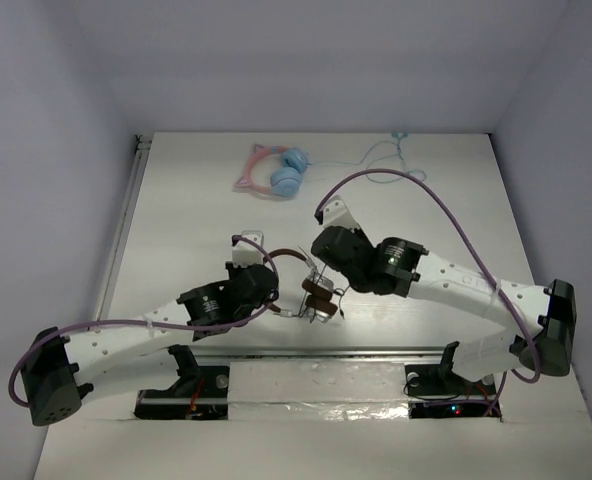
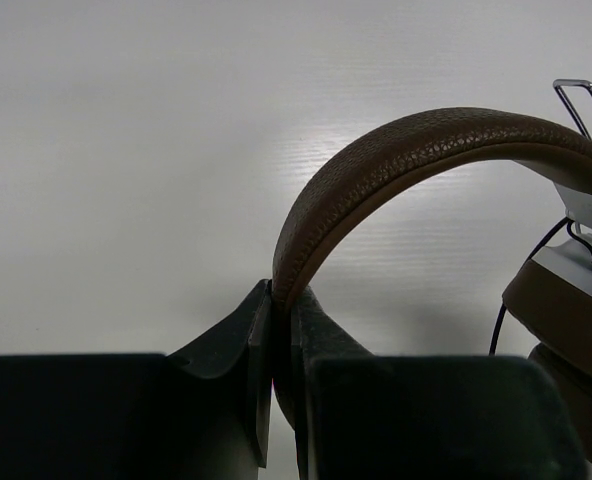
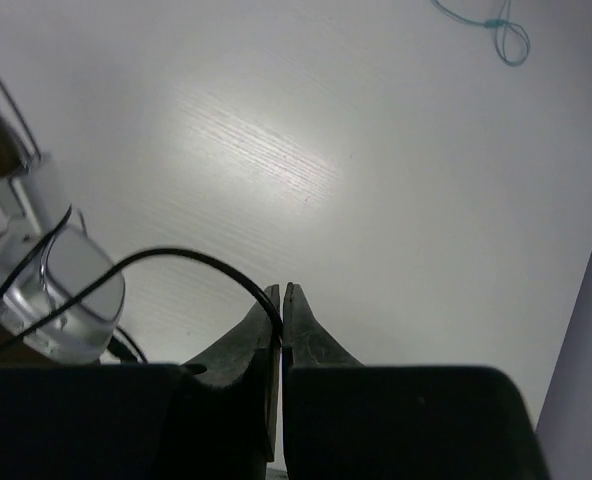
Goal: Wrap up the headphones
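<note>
- The left fingers [image 2: 269, 325] are closed tight on the headphones [image 1: 316, 292], clamping the brown headband [image 2: 396, 160] edge-on near the middle of its arch.
- The right fingers [image 3: 276, 302] are all but shut, with the thin black cable [image 3: 176, 256] running down into the slit between them.
- The headphones sit between the two arms, near the bench's [image 1: 196, 200] near edge and about midway between its left and right edges.
- A silver ear cup [image 3: 71, 290] hangs just left of the right fingers, with the cable looping from it.
- Pink headphones [image 1: 274, 172] lie near the far edge, with their pale blue cable [image 1: 391, 160] trailing toward the far right corner.
</note>
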`<state>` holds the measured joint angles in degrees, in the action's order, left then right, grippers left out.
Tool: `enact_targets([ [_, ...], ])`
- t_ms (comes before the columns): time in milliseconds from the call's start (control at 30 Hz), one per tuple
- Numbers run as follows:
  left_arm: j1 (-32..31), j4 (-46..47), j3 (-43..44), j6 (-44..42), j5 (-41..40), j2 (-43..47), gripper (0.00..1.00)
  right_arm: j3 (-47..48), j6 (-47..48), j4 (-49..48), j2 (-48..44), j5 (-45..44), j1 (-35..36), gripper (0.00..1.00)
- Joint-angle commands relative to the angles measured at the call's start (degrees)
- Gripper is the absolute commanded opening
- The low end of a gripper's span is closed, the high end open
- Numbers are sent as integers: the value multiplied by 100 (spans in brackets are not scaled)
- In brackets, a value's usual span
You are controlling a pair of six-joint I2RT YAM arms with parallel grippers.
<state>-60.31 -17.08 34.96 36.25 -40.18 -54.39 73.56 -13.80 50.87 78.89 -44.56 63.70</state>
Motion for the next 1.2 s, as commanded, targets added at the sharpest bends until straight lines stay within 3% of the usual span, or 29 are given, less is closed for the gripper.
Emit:
enact_targets([
  [0, -15, 117, 327, 5, 553, 60, 0, 1, 17, -805, -137, -380, -314, 0],
  [100, -15, 311, 379, -188, 950, 271, 0, -184, 140, -1535, -234, 111, -472, 0],
  [400, -15, 460, 748, -364, 1496, 851, 0, -850, -130, -2493, -365, 833, -754, 0],
  [667, 152, 84, 1320, -549, 1444, 1027, 0, -2222, -614, -4320, -1393, 2661, -1439, 0],
  [733, 152, -241, 1496, -558, 1049, 922, 0, -2293, -711, -4393, -1727, 2846, -1492, 0],
  [833, 152, -174, 1461, -636, 1239, 1009, 0, -2224, -711, -4332, -1878, 2787, -1545, 0],
  [933, 152, -50, 1531, -628, 1311, 1194, 0, -2179, -738, -4270, -1607, 2645, -1598, 0],
  [1167, 152, 11, 1900, -742, 1425, 1378, 0, -2618, -1001, -5112, -1201, 2873, -1826, 3],
])
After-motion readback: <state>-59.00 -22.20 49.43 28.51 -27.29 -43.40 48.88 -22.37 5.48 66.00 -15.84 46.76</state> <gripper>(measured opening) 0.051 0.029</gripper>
